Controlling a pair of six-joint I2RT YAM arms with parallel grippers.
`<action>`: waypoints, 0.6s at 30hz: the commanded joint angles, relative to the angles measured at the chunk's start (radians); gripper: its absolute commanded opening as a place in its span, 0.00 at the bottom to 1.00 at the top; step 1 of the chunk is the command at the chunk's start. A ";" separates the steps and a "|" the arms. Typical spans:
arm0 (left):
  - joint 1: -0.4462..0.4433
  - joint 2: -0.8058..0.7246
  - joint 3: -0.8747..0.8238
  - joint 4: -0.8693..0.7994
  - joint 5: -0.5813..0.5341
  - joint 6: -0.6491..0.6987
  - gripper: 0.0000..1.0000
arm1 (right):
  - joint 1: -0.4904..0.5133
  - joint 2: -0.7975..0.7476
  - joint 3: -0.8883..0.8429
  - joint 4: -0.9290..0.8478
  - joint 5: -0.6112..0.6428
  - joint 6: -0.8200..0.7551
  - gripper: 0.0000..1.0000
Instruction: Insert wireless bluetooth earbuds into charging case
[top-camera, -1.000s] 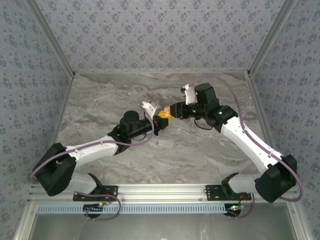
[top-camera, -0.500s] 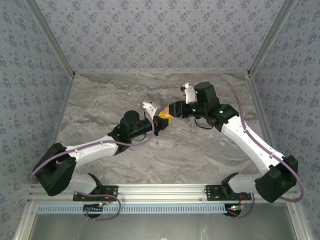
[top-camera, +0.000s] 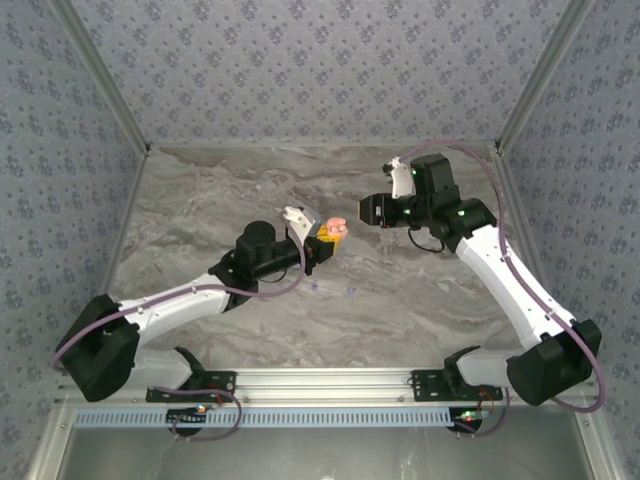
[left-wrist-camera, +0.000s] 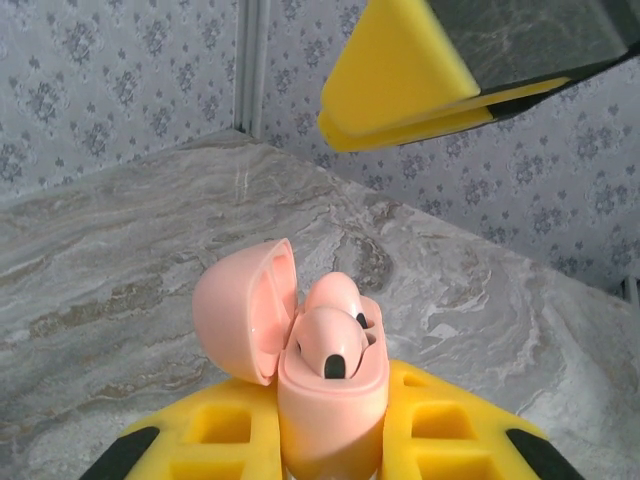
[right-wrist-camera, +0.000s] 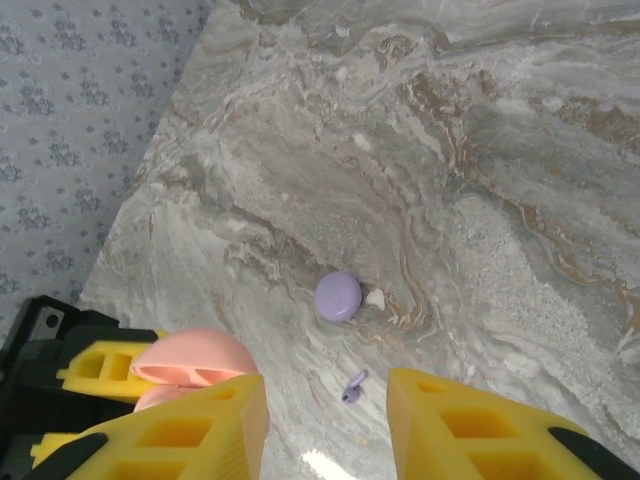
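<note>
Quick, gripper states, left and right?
Left gripper: shut on the pink charging case.
Right gripper: open, holding nothing.

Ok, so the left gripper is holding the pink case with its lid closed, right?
Not quite: the lid is open, swung back to one side, as the left wrist view shows. The left gripper is holding the pink case.
</note>
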 joint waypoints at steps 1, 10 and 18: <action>-0.006 -0.044 0.037 -0.065 0.065 0.098 0.15 | -0.008 0.048 0.053 -0.107 -0.085 -0.046 0.36; -0.007 -0.054 0.043 -0.084 0.119 0.144 0.15 | -0.004 0.102 0.075 -0.102 -0.135 -0.029 0.35; -0.006 -0.050 0.049 -0.094 0.160 0.162 0.15 | 0.022 0.159 0.107 -0.120 -0.174 -0.038 0.35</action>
